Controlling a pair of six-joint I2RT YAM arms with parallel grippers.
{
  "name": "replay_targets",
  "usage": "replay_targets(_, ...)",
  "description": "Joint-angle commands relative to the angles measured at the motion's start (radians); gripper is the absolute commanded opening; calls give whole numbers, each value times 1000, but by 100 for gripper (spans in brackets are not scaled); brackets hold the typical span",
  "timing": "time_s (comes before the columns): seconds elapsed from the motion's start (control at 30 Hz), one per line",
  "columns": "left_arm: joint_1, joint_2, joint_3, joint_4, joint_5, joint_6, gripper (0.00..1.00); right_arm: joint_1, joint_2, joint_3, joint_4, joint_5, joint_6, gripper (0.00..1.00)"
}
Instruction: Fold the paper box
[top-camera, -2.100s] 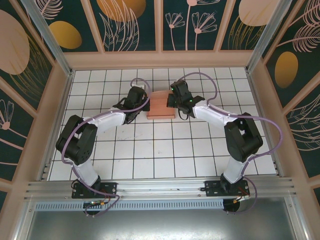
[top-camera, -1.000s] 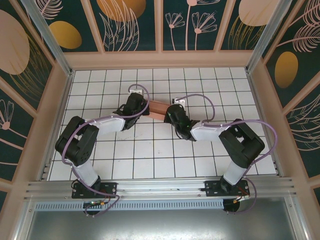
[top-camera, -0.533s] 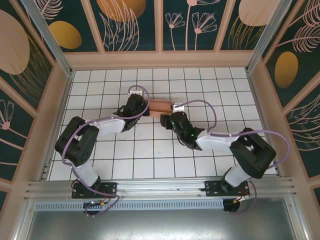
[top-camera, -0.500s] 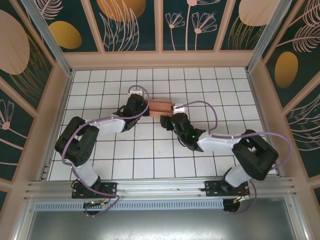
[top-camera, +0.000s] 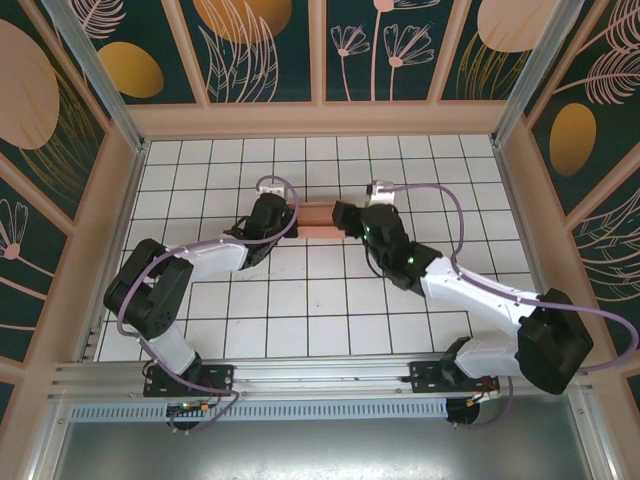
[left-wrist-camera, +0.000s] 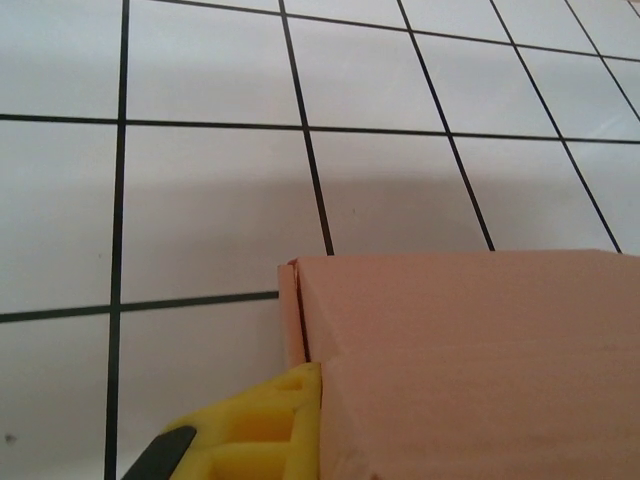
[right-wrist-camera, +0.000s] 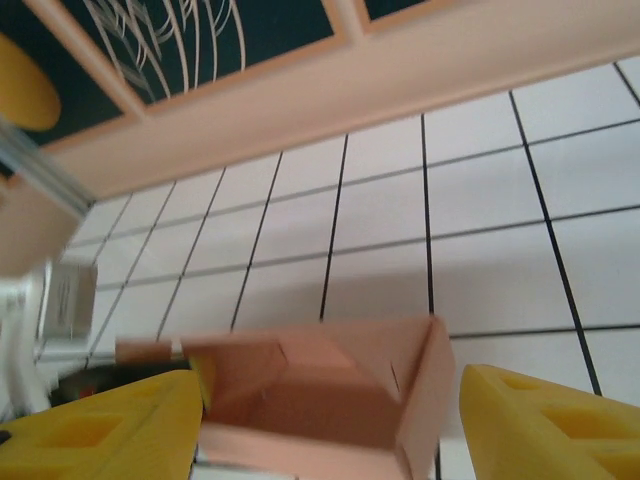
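The paper box (top-camera: 317, 218) is a small salmon-pink open box in the middle of the white tiled floor. My left gripper (top-camera: 289, 220) grips its left end. In the left wrist view one yellow finger (left-wrist-camera: 262, 425) presses flat against the box's end wall (left-wrist-camera: 470, 360); the other finger is hidden behind the card. My right gripper (top-camera: 343, 215) is at the box's right end. In the right wrist view its yellow fingers (right-wrist-camera: 545, 425) stand wide apart, with the paper box (right-wrist-camera: 320, 400) between them, its hollow inside facing the camera. A gap shows at the right finger.
The pink back wall rail (right-wrist-camera: 400, 90) runs a few tiles beyond the box. Wooden side walls (top-camera: 112, 230) and aluminium posts (top-camera: 90, 70) enclose the tiled floor (top-camera: 320, 300). The right arm (top-camera: 470, 300) stretches diagonally across the floor's right half.
The right arm has risen and turned at the box's right end, and its jaws have opened. The box has turned level. The left gripper keeps its hold.
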Motion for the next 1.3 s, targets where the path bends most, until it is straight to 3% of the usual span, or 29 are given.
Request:
replay_targets(0.0, -15, -38, -31, -49, 0, 10, 9, -31, 60, 87, -99, -13, 74, 69)
replay_targets(0.13, -22, -61, -50, -48, 5, 10, 12, -109, 167, 194, -165, -136, 114, 69)
replay_targets(0.27, -26, -85, -73, -35, 24, 10, 21, -115, 222, 240, -187, -141, 93, 70)
replay_targets(0.53, -27, -104, -126, -7, 57, 2, 25, -132, 269, 214, -175, -182, 123, 70)
replay_targets(0.67, -28, -138, -160, 8, 77, 6, 34, -133, 301, 218, -188, -194, 127, 71)
replay_targets(0.83, -28, -239, -230, 18, 89, 27, 59, -136, 327, 215, -202, -194, 125, 72)
replay_targets(0.97, -27, -373, -320, 63, 102, 37, 66, -137, 339, 191, -201, -217, 120, 73)
replay_targets(1.07, -27, -508, -372, 44, 105, 58, 94, -136, 350, 168, -192, -239, 114, 75)
replay_targets(1.1, -28, -545, -375, 23, 100, 59, 99, -136, 353, 160, -190, -244, 116, 75)
replay_targets(1.27, -25, -585, -308, -57, 33, -4, 99, -131, 377, 130, -183, -266, 104, 76)
